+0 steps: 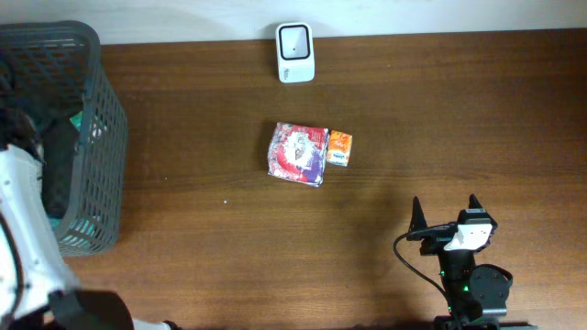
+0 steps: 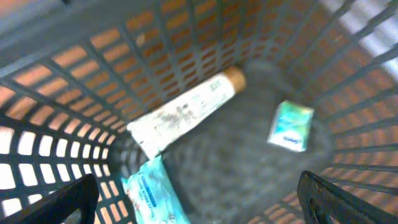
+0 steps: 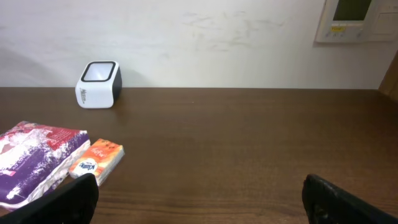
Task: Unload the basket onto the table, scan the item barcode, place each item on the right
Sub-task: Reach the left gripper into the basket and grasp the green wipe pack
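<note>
The white barcode scanner (image 1: 295, 52) with its dark window stands at the table's far edge, also seen as the scanner (image 3: 98, 84) in the right wrist view. My left gripper (image 2: 196, 190) is open inside the grey basket (image 1: 103, 101), above a white tube (image 2: 184, 111), a small green-and-white packet (image 2: 290, 126) and a teal wipes pack (image 2: 151, 194); nothing lies between its fingers. My right gripper (image 1: 445, 206) is open and empty at the front right, pointing toward the back wall, well right of the scanner. A red-and-purple pack (image 1: 299, 153) and an orange tissue pack (image 1: 339, 148) lie mid-table.
The basket's mesh walls (image 2: 56, 112) close in around the left gripper on all sides. The left arm's white body (image 1: 23, 229) leans over the basket's front. The red-and-purple pack (image 3: 34, 158) and orange pack (image 3: 96, 160) lie left of the right gripper (image 3: 199, 190).
</note>
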{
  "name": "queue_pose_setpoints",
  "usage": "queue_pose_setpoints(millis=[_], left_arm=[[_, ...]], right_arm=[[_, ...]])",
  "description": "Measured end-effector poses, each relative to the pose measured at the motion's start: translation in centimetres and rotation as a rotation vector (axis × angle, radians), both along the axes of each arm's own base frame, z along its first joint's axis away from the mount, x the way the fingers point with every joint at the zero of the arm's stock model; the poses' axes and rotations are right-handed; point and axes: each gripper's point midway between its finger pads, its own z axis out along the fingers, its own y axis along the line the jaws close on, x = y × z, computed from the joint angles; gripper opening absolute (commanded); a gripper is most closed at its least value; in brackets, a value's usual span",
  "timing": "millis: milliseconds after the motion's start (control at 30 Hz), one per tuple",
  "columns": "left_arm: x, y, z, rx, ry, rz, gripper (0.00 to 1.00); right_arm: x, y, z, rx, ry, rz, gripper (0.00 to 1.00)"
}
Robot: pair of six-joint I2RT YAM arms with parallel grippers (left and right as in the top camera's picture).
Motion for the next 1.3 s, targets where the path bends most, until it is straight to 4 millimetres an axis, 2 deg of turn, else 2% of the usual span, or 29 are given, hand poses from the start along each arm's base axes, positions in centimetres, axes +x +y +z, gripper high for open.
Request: queue_pose_setpoints(millis=[67,100,167,300,467,633,700,733,767,800,900,967,1000,1067,1200,1267,1300], left_arm=[[0.4,0.5,-4.4,-0.070,0.090,0.004,0.99],[0.6,0.6,-7.6,-0.129,0.155,0.003,0.99],[0.4,0.5,-10.7,-0.195,0.228,0.004,1.00],[-1.4,0.5,-15.2,-0.305,0.364,0.032,0.99],[-3.0,-0.5,-18.8,-0.388,0.493,0.040,0.98],[-5.3,-1.8,-21.3,-0.433,0.576,0.045,0.99],[-6.0,-2.1,-22.0,-0.441,0.598,0.049,0.94],[-6.3,-2.1,-22.2,-0.446,0.605,0.054,0.75],[-6.6,-1.9,-22.3,-0.447,0.610,0.060,0.48],[-6.8,-1.8,-22.2,-0.443,0.612,0.066,0.41],[-7.3,-1.2,-22.1,-0.435,0.618,0.086,0.33],[-7.2,-1.2,-22.1,-0.436,0.615,0.086,0.35],[-7.1,-1.1,-22.2,-0.435,0.610,0.086,0.48],[-6.8,-1.0,-22.2,-0.433,0.596,0.086,0.61],[-6.6,-1.0,-22.3,-0.439,0.582,0.086,0.68],[-6.6,-1.0,-22.6,-0.440,0.586,0.087,0.65],[-6.7,-1.0,-22.8,-0.440,0.595,0.088,0.45]], right_arm=[[0.0,0.0,0.0,-0.001,0.000,0.000,0.98],[0.0,0.0,0.0,0.000,0.000,0.000,0.99],[0.0,0.0,0.0,0.000,0.000,0.000,0.99],[0.0,0.0,0.0,0.000,0.000,0.000,0.99],[0.0,0.0,0.0,0.000,0.000,0.000,0.99],[0.0,0.0,0.0,0.000,0.000,0.000,0.99],[0.0,0.0,0.0,0.000,0.000,0.000,0.99],[0.0,0.0,0.0,0.000,0.000,0.000,0.99],[0.0,0.0,0.0,0.000,0.000,0.000,0.99],[0.0,0.0,0.0,0.000,0.000,0.000,0.98],[0.0,0.0,0.0,0.000,0.000,0.000,0.99],[0.0,0.0,0.0,0.000,0.000,0.000,0.99],[0.0,0.0,0.0,0.000,0.000,0.000,0.99],[0.0,0.0,0.0,0.000,0.000,0.000,0.99],[0.0,0.0,0.0,0.000,0.000,0.000,0.99],[0.0,0.0,0.0,0.000,0.000,0.000,0.99],[0.0,0.0,0.0,0.000,0.000,0.000,0.98]])
